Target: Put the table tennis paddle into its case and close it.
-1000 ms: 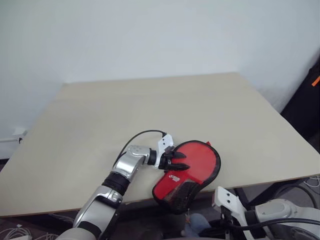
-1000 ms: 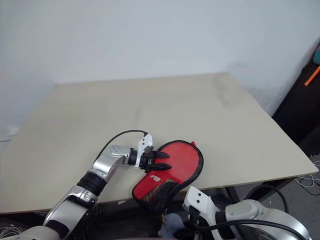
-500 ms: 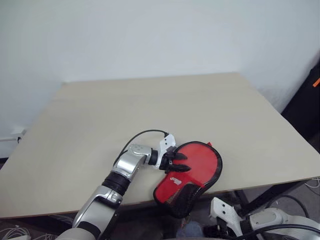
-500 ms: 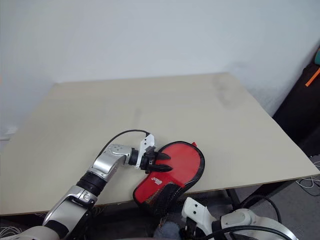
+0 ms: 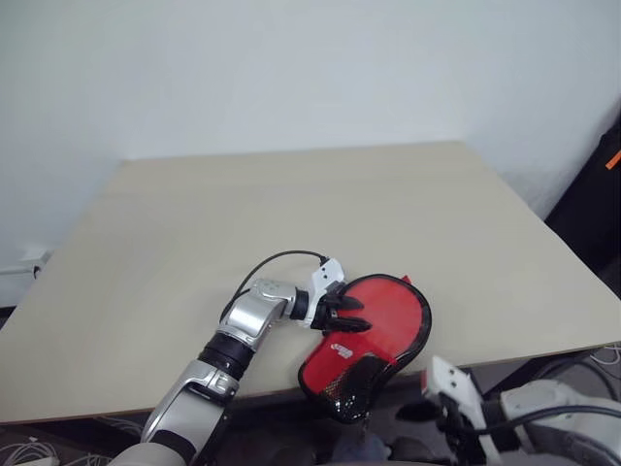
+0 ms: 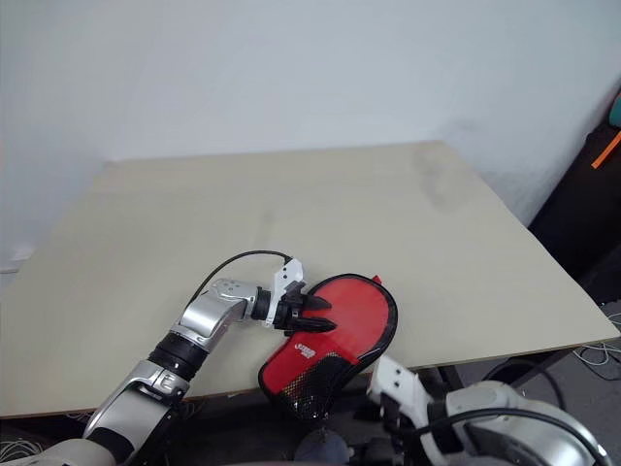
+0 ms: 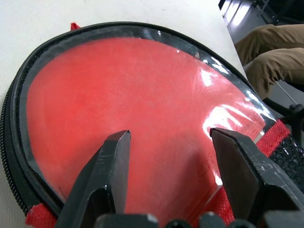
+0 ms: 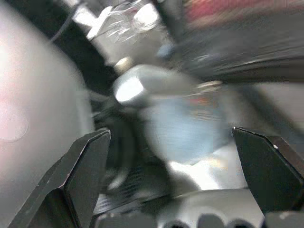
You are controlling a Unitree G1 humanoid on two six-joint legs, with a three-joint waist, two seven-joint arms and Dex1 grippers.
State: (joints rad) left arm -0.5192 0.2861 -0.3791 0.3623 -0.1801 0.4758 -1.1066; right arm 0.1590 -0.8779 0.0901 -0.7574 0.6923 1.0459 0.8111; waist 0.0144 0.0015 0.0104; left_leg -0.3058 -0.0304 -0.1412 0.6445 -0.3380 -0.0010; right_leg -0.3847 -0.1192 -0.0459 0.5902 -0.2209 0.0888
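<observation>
The case (image 5: pixel 367 330) lies at the near edge of the beige counter (image 5: pixel 291 214), its dark mesh narrow end hanging past that edge. A small white print sits on its red face just above the mesh, too small to read. The left tool (image 5: pixel 342 313) rests on the red face with its fingers (image 7: pixel 107 175) spread, pinching nothing. The right tool (image 8: pixel 175 175) is just past the counter's edge, fingers wide apart and empty. The table tennis paddle cannot be told apart from the case.
</observation>
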